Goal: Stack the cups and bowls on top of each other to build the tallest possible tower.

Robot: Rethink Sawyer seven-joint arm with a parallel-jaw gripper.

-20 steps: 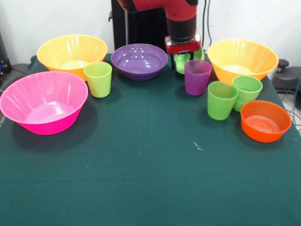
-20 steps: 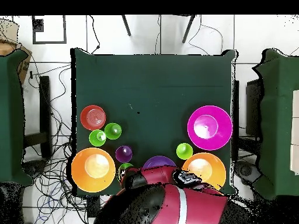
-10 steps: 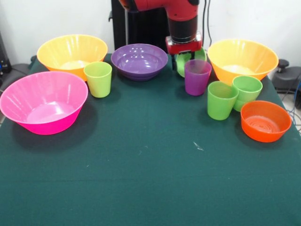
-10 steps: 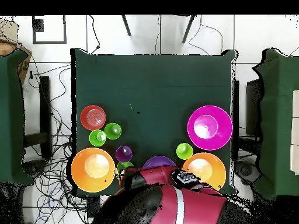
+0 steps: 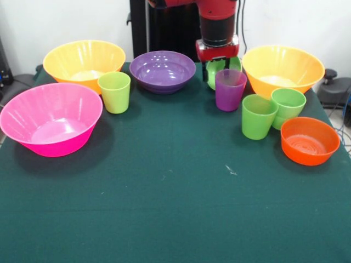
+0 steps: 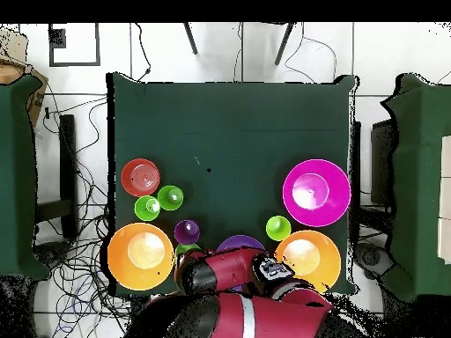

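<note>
While the gripper (image 5: pixel 218 61) is hanging directly above the small green bowl (image 5: pixel 215 71) (tilted, behind the purple cup (image 5: pixel 230 89)), its fingers are wide open.

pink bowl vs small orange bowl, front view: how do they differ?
The pink bowl is much bigger than the small orange bowl. Pink sits at the picture's left, orange at the right edge. A yellow-green cup stands just behind pink; two green cups stand beside orange. Both are upright, empty and unstacked.
</note>
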